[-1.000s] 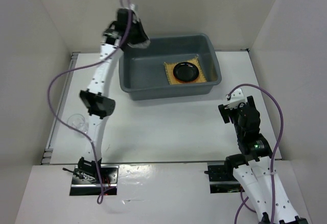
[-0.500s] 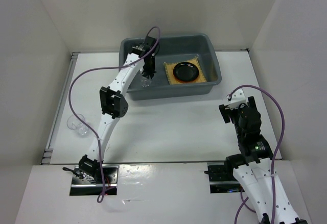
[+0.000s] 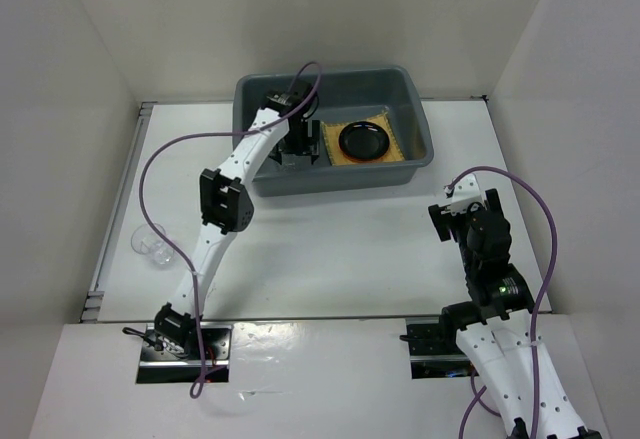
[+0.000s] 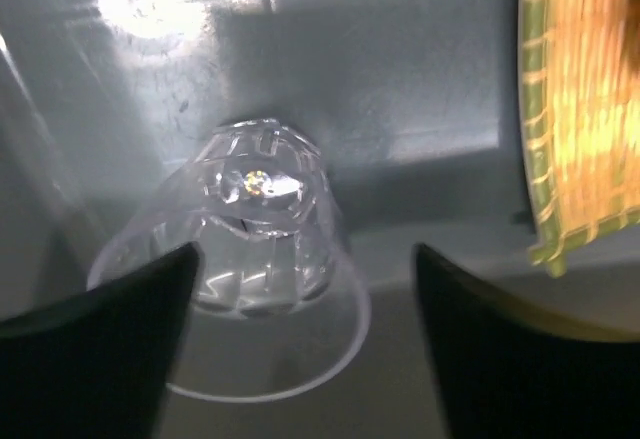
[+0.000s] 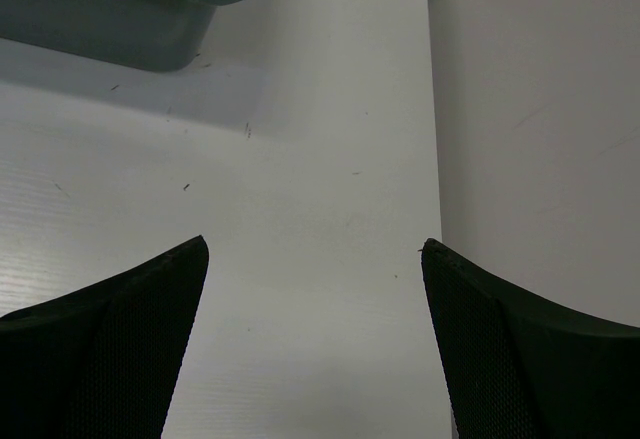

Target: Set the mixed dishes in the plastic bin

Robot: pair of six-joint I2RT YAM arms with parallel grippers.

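Observation:
The grey plastic bin [image 3: 340,181] stands at the back of the table. Inside it the tan woven mat [image 3: 402,150] carries the black plate [image 3: 364,140], with an orange rim just showing beneath. My left gripper [image 3: 299,149] reaches down into the bin's left half and is open. In the left wrist view a clear glass [image 4: 255,259] sits on the bin floor [image 4: 400,59] between the spread fingers of the left gripper [image 4: 305,254], apart from the right finger, with the mat's edge [image 4: 580,89] beside it. A second clear glass [image 3: 150,242] rests on the table at far left. My right gripper [image 3: 462,209] is open and holds nothing.
White walls close in the table on the left, back and right. In the right wrist view the right gripper [image 5: 312,259] hangs over bare white table next to the right wall [image 5: 540,109], with a corner of the bin [image 5: 150,9] at top left.
My left arm swung from the bin's back left corner down into the bin with a glass. Its jaws have opened and the glass now rests on the bin floor. The right arm stayed still.

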